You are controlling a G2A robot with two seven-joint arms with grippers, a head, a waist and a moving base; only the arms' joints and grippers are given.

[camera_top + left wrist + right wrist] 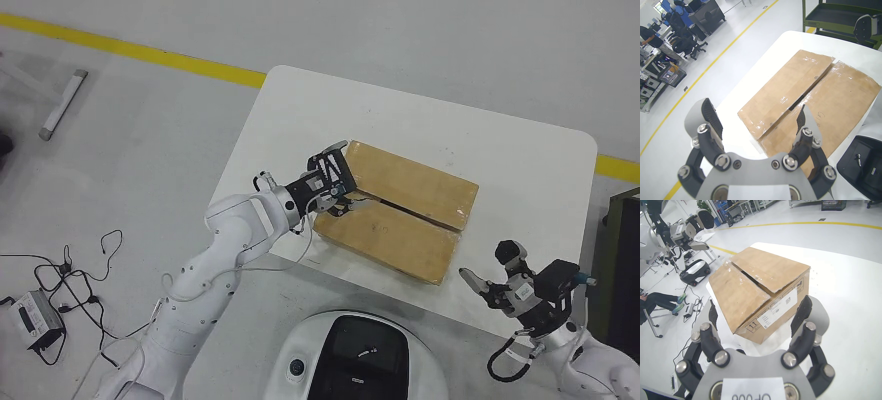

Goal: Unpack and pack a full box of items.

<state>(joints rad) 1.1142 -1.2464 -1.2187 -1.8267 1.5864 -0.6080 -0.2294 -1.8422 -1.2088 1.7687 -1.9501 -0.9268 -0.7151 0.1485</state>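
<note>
A brown cardboard box (400,210) stands in the middle of the white table (520,140). Its two top flaps are folded down, with a narrow dark gap along the centre seam and bits of clear tape on it. My left gripper (338,188) hovers at the box's left end, open and empty. In the left wrist view one fingertip (804,113) lies over the seam of the box (815,91), while the other hangs beyond the box's edge. My right gripper (492,268) is open near the table's front right edge, apart from the box (761,275) and facing its labelled end.
A green shelf cart (831,17) stands beyond the table's right side. Cables and a small power unit (30,320) lie on the floor to the left. A yellow line (130,48) runs across the floor behind the table.
</note>
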